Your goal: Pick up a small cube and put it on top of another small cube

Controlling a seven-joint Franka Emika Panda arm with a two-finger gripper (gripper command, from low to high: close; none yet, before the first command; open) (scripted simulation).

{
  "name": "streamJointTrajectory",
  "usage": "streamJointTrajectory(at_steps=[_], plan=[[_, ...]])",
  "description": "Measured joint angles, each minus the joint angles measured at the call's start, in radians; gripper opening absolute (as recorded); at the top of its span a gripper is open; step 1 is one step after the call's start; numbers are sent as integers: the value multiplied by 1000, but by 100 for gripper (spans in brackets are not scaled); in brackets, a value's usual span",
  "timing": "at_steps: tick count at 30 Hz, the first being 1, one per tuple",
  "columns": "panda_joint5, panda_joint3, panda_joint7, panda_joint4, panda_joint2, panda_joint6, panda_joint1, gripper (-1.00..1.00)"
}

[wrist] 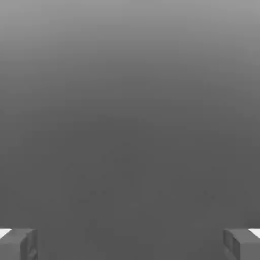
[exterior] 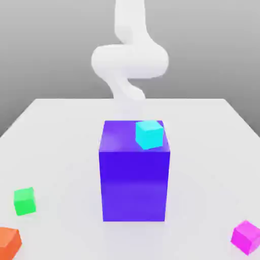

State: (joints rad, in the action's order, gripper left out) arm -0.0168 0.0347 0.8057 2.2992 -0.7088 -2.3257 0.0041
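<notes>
Magenta, the small cube (exterior: pixel 247 237) lay on the worktop (exterior: pixel 203 152) near its front corner, at the exterior view's right; a level, centred descent over it seemed best. In the hand view, the gripper (wrist: pixel 130 245) stood wide, holding nothing.

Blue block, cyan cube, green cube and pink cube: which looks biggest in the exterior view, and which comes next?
1. Blue block, by far the largest.
2. Cyan cube, pink cube and green cube: too alike to rank, and how near each is to the camera makes it unsure.
</notes>
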Motion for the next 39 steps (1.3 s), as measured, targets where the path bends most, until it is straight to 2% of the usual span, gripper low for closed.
streamJointTrajectory(at_steps=[17,29,33,34,39], plan=[[-160,211,73,-6,622,-175,73,0],[-225,275,91,-7,1049,-302,201,0],[-283,228,131,-34,1194,-395,254,0],[-299,209,143,-43,1228,-421,269,-100],[-299,210,143,-43,1228,-422,269,-100]])
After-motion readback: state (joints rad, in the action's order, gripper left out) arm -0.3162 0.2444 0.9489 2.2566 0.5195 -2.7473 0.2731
